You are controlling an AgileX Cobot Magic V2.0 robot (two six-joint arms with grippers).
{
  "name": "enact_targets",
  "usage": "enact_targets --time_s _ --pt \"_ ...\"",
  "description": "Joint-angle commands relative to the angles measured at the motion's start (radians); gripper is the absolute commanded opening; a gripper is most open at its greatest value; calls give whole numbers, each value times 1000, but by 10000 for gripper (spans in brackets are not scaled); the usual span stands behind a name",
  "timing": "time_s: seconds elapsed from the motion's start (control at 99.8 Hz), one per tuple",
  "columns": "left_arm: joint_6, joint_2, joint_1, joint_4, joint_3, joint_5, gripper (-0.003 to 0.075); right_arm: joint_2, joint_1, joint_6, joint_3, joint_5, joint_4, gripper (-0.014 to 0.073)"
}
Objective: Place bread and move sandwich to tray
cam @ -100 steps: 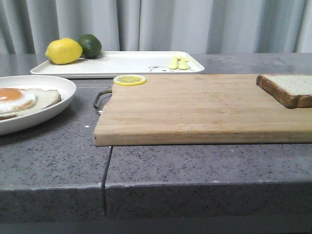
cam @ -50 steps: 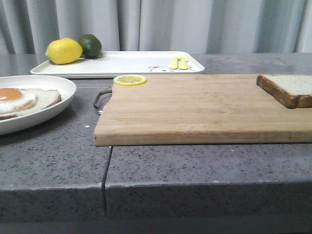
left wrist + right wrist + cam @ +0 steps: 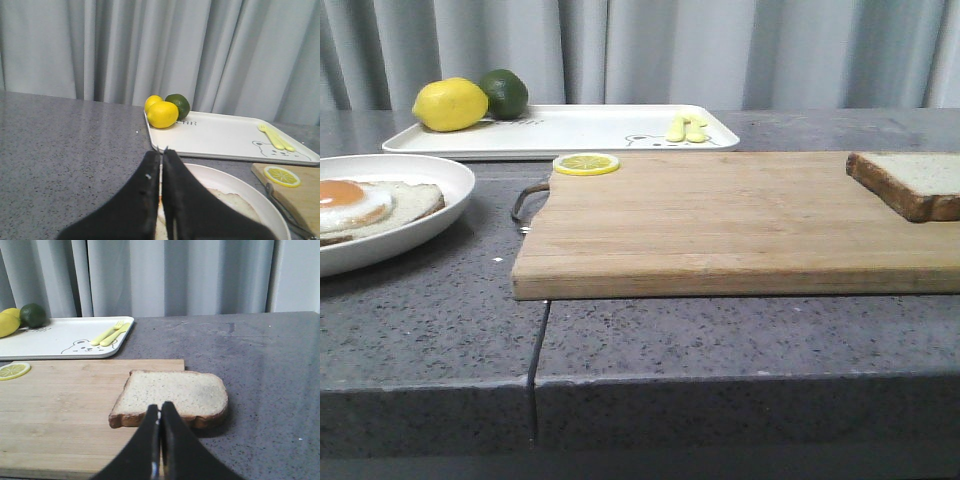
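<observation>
Tray (image 3: 220, 137) lettering, perhaps "CHR", beside the lime (image 3: 178, 104).

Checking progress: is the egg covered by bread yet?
Uncovered: the egg shows bare on its plate; the bread lies on the board.

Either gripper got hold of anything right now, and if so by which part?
Nothing is held. The left gripper is shut and empty above the sandwich's plate; the right gripper is shut and empty just short of the bread on the cutting board.

Matt wooden cutting board (image 3: 720, 220) on rough speckled stone counter (image 3: 720, 340).
</observation>
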Motion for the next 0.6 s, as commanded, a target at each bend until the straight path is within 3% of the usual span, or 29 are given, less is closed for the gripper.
enact_targets --time_s 0.0,0.321,0.591 --pt "-6 65 -3 -34 -115 72 -19 57 -5 3 -111 33 6 -60" --pt "-6 367 -3 -55 -469 504 -19 298 -5 3 -386 258 6 -60" --pt "-6 496 -3 -62 -589 555 -19 446 -5 3 -530 369 6 -60"
